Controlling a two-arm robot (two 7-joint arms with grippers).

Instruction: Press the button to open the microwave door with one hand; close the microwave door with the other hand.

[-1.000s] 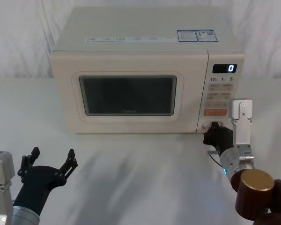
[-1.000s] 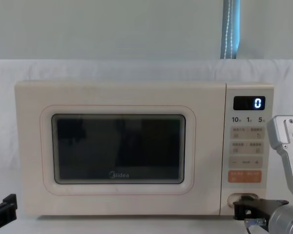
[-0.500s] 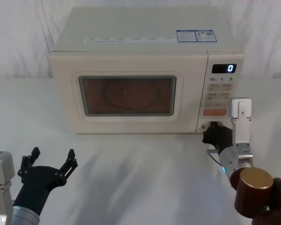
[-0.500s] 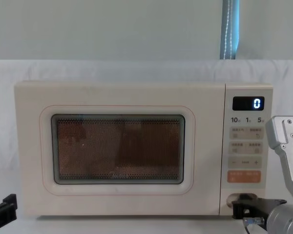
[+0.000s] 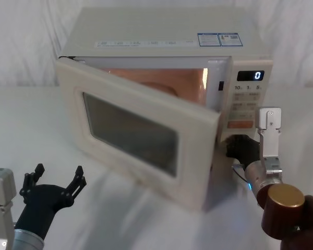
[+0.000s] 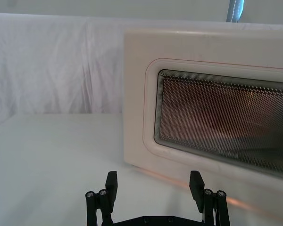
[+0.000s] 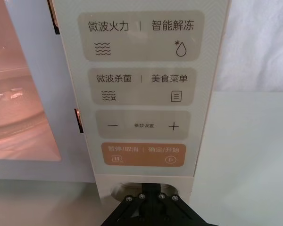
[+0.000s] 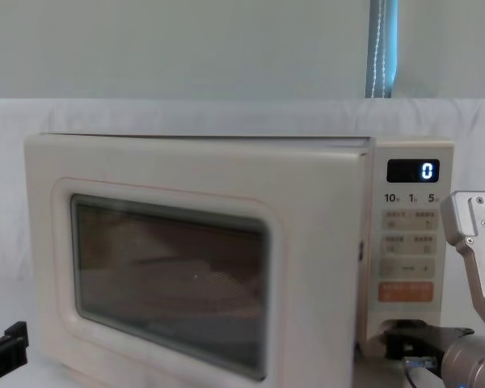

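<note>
The microwave (image 5: 161, 57) is found on the surface with the microwave door (image 5: 135, 130) swung partly open, the right gripper (image 5: 239, 148), finger state indeterminable, at the button (image 7: 146, 190), and closing is judged due from the wide-fingered left gripper (image 5: 55, 179).

From my remote station, the microwave (image 5: 146, 39) shows a smooth, satin cream shell that looks like painted metal or plastic. The microwave door (image 5: 138, 133) carries a glossy dark glass window backed by fine perforated mesh. The control panel (image 7: 140, 96) has a flat, matt membrane face. The right gripper (image 5: 239, 148) looks like matt black plastic, its arm brushed bare metal with a shiny copper-brown cap. The left gripper (image 5: 52, 182) has matt black fingers (image 6: 112, 181). White, wrinkled cloth hangs behind the table (image 5: 21, 120).
</note>
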